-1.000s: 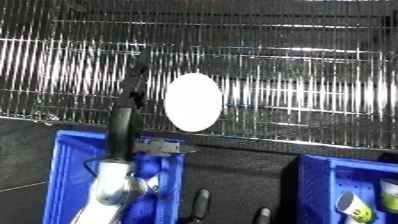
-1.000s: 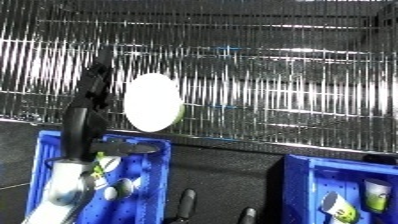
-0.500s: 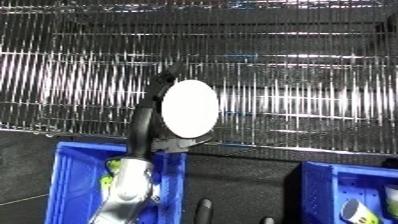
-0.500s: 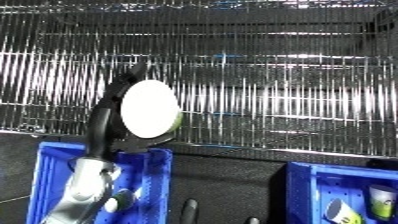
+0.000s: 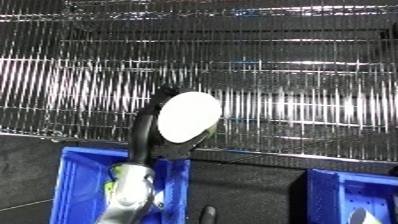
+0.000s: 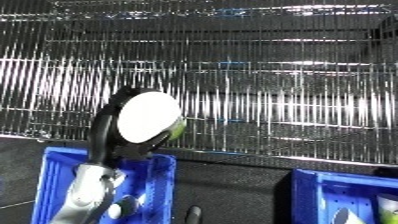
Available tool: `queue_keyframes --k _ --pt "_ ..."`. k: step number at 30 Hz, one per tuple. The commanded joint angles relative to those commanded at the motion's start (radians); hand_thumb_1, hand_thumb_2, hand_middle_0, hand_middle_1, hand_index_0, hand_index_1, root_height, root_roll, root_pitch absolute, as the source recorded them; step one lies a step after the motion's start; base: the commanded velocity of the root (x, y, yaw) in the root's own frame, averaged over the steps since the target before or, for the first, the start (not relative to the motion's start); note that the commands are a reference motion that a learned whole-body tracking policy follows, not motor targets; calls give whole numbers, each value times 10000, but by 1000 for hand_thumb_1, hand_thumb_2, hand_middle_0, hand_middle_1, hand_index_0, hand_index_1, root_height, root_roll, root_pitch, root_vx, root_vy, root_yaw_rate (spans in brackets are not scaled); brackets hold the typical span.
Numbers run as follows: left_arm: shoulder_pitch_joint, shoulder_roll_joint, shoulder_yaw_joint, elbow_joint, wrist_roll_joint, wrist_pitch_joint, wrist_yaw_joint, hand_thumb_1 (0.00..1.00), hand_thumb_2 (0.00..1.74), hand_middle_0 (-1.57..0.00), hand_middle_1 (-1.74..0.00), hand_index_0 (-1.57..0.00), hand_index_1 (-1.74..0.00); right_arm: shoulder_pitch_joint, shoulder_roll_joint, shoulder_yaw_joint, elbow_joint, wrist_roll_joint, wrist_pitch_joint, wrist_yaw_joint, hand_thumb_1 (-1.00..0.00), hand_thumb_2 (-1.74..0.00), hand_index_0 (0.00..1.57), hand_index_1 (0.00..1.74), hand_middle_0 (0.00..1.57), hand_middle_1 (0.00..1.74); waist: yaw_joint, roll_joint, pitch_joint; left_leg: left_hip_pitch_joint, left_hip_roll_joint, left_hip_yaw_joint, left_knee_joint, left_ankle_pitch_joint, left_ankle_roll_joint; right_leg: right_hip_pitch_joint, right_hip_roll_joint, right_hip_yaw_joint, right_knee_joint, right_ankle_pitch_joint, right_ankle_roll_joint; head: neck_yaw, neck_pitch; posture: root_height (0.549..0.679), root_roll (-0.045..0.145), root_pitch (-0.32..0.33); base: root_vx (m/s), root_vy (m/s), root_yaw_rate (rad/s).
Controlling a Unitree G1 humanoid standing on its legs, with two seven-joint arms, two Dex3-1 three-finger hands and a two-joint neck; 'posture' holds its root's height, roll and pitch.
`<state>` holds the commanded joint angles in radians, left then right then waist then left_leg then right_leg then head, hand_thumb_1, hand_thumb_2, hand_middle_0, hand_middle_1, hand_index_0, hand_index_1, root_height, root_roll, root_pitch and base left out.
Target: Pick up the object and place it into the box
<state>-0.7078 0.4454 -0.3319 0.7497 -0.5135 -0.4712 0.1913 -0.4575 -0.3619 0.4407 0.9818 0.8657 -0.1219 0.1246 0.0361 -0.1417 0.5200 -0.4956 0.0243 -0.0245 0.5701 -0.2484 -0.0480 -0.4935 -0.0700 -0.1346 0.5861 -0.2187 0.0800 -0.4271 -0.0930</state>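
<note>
Left hand: my black fingers curl up and around the rim of the white and green tub, gripping it at the edge; my forearm rises out of the lower left of both views.

Task object: the white and green tub, its round white top toward my camera, still standing on the wire rack. A sliver of green-yellow shows at its lower right edge; that is the tub's side.

Object relative to hand: the tub sits inside my grasp, with my fingers wrapped along its left and upper edge and my palm hidden behind it. It still rests on the wire rack.

Object relative to bin: the left blue bin lies directly below my wrist; the tub is beyond its far wall, on the rack rather than over the bin's middle.

Second bin: another blue bin stands at the lower right, well apart from the tub.

Right hand: a black fingertip shows at the bottom centre of both views.

Risk 1: I judge that releasing here could drop the disc onto the bin's far wall or the dark desk beyond it, because it hangs over the rim.

Risk 2: an edge grip on a smooth tub may let it pivot or slide out as I lower my arm.

Risk 3: the tub could catch on the rack wires under it.
</note>
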Motion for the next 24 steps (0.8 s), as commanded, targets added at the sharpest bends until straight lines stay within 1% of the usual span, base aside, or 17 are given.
queue_keyframes --k 5,9,14,18,20,24 --pt "747 250 358 -761 -612 -471 -553 950 1653 -1492 -1653 -1492 -1653 333 -5 -273 167 40 -127 -44 0 0 0 0 0 0 254 260 0 192 -137 -80 -198 70 -1 162 -123 -98 -54 -76 -41 115 -4 652 28 131 -24 -11 136" --pt "1435 568 822 -1768 -825 -741 -606 950 1653 -1492 -1653 -1492 -1653 675 -58 -551 378 113 -347 -6 0 0 0 0 0 0 517 480 0 278 -282 -205 -309 116 19 264 -235 -229 -37 -159 -84 207 41 653 34 128 -27 -21 162" --pt "2342 983 1485 -2998 -540 -1150 -162 950 1653 -1492 -1653 -1492 -1653 1077 -97 -862 601 297 -593 76 0 0 0 0 0 0 869 698 0 267 -445 -397 -325 130 50 337 -369 -427 55 -265 -132 222 47 653 39 125 -23 -44 186" --pt "3068 1313 2105 -3479 -269 -1400 545 950 1653 -1492 -1653 -1492 -1653 1392 -89 -1099 862 429 -834 259 0 0 0 0 0 0 1147 838 0 252 -561 -548 -346 167 65 398 -465 -592 125 -340 -162 144 265 653 42 123 -16 -44 184" --pt "3383 1347 2410 -3415 -520 -1445 918 950 1653 -1492 -1653 -1492 -1653 1506 -75 -1174 1003 483 -949 366 0 0 0 0 0 0 1261 876 0 269 -590 -599 -379 190 74 441 -496 -662 134 -375 -176 -12 337 654 42 122 -12 -36 135" --pt "3857 1019 3059 -2646 -1756 -1583 1219 950 1653 -1492 -1653 -1492 -1653 1576 37 -1215 1288 570 -1157 514 0 0 0 0 0 0 1418 861 0 285 -614 -664 -468 264 70 528 -521 -786 106 -433 -205 -576 415 654 43 121 -18 -40 108"
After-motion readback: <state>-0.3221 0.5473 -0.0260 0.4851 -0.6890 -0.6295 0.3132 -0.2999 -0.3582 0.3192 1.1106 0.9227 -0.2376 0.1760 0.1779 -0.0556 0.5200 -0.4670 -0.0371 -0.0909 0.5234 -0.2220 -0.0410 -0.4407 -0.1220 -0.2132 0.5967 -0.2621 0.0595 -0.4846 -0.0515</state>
